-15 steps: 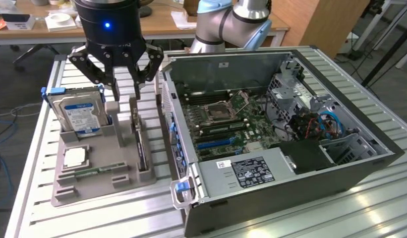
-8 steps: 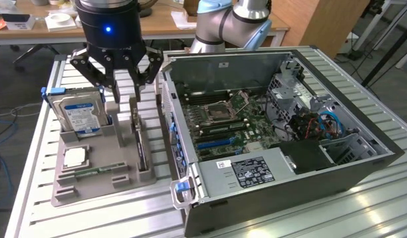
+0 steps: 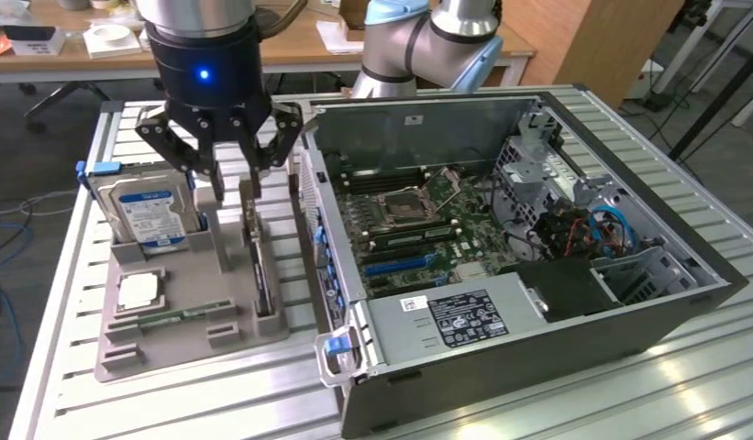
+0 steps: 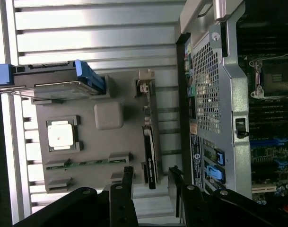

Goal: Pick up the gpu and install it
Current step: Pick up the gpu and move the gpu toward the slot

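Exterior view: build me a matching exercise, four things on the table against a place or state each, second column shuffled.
1. silver hard drive with blue label
2. thin black gpu card with pale metal bracket
3. square silver processor chip
4. black robot gripper

A. flat in a recess of the grey plastic tray
B. open, above the tray
C. upright in a holder at the exterior view's left
D. on edge in the slot nearest the open black metal computer case

Pairs: 1-C, 2-D, 3-A, 4-B
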Motion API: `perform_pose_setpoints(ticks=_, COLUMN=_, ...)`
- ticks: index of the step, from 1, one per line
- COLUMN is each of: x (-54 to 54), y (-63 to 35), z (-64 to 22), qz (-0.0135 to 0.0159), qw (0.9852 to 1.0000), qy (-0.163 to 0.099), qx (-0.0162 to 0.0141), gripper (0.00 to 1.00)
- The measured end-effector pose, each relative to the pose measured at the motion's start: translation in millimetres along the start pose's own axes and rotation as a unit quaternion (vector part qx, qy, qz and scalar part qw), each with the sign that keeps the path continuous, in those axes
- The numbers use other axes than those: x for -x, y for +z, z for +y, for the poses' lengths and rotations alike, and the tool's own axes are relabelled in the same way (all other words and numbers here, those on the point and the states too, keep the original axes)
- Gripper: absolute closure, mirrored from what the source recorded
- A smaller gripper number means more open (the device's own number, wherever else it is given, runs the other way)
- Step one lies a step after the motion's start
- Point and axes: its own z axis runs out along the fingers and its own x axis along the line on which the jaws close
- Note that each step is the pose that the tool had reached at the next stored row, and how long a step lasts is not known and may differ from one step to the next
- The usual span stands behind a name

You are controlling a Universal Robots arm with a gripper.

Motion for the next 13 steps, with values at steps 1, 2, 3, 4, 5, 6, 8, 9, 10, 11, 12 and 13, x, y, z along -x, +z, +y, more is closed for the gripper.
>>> perform_pose_setpoints(ticks=1, x=0.0, y=1.8, z=-0.1, qz=0.0, qw=1.0, qy=0.0, qx=0.0, gripper=0.57)
perform_pose_setpoints(ticks=2, x=-0.1, y=3.6, z=-0.2, qz=0.0, qw=1.0, qy=0.0, qx=0.0, gripper=0.57)
perform_pose_setpoints(ticks=3, x=-0.1, y=5.4, z=-0.2, qz=0.0, qw=1.0, qy=0.0, qx=0.0, gripper=0.57)
perform_pose_setpoints(ticks=4, x=-0.1, y=7.2, z=-0.3, qz=0.0, qw=1.0, qy=0.0, qx=0.0, gripper=0.57)
perform_pose_setpoints(ticks=5, x=-0.2, y=8.9, z=-0.4, qz=0.0, qw=1.0, qy=0.0, qx=0.0001, gripper=0.57)
perform_pose_setpoints(ticks=6, x=-0.2, y=10.4, z=-0.4, qz=0.0, qw=1.0, qy=0.0, qx=0.0, gripper=0.57)
perform_pose_setpoints(ticks=8, x=-0.3, y=13.4, z=-0.6, qz=0.0, qw=1.0, qy=0.0, qx=0.0, gripper=0.57)
perform_pose_setpoints(ticks=9, x=-0.3, y=14.8, z=-0.7, qz=0.0, qw=1.0, qy=0.0, qx=0.0, gripper=0.57)
perform_pose_setpoints(ticks=10, x=-0.3, y=16.1, z=-0.7, qz=0.0, qw=1.0, qy=0.0, qx=0.0001, gripper=0.57)
perform_pose_setpoints(ticks=11, x=-0.4, y=17.5, z=-0.8, qz=0.0, qw=1.0, qy=0.0, qx=0.0, gripper=0.57)
perform_pose_setpoints(ticks=12, x=-0.4, y=18.8, z=-0.9, qz=0.0, qw=1.0, qy=0.0, qx=0.0, gripper=0.57)
perform_pose_setpoints(ticks=13, x=-0.5, y=20.1, z=-0.9, qz=0.0, qw=1.0, qy=0.0, qx=0.0, gripper=0.57)
